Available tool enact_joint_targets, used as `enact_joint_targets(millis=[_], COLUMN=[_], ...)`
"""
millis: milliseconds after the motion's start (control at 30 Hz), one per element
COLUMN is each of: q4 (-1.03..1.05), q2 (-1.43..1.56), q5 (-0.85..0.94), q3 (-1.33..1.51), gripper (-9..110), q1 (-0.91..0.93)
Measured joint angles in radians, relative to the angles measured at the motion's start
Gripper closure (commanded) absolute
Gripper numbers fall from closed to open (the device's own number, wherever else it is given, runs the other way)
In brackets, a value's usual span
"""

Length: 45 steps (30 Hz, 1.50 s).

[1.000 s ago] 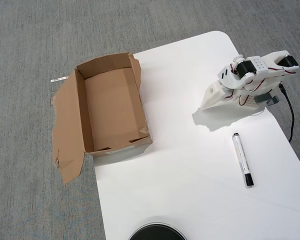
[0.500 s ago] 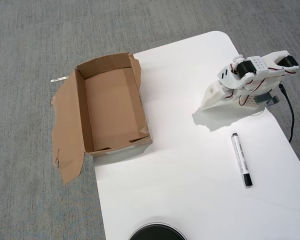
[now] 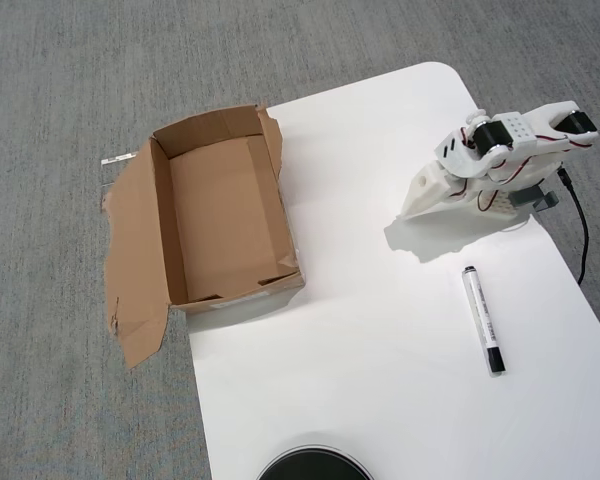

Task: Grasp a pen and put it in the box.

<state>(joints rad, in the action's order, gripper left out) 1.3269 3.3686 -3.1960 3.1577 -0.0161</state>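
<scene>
The pen had a dark printed label along its white barrel, but from the overhead view the lettering was too small to read, so no brand to report. No writing showed on the box either, just plain brown cardboard.

My gripper was folded down near the table's upper right part, tip pointing toward the lower left in that view and casting a soft shadow below it. Honestly I couldn't tell whether my fingers were spread or pressed together; they read as one white wedge from above. They held nothing, and the tip looked close to or resting on the tabletop.

The pen was lying flat on the smooth white table, below my arm and well apart from my gripper, running nearly top to bottom with its black cap at the lower end and a small black end at the top. Slim, round, glossy plastic.

The box sat at the table's left edge, well apart from the pen, open and empty-looking inside, corrugated with ragged torn flaps. One big flap splayed flat out over the grey carpet. A black cable ran down from my base at the right.
</scene>
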Motion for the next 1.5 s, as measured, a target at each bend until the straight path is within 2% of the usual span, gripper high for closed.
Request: enact_joint_targets(millis=[1100,1500], q4=[0.000,0.012], q2=[0.000,0.000], q5=[0.000,-0.002], q3=[-0.003,-0.281], gripper=[101,101], q1=[0.000,-0.003])
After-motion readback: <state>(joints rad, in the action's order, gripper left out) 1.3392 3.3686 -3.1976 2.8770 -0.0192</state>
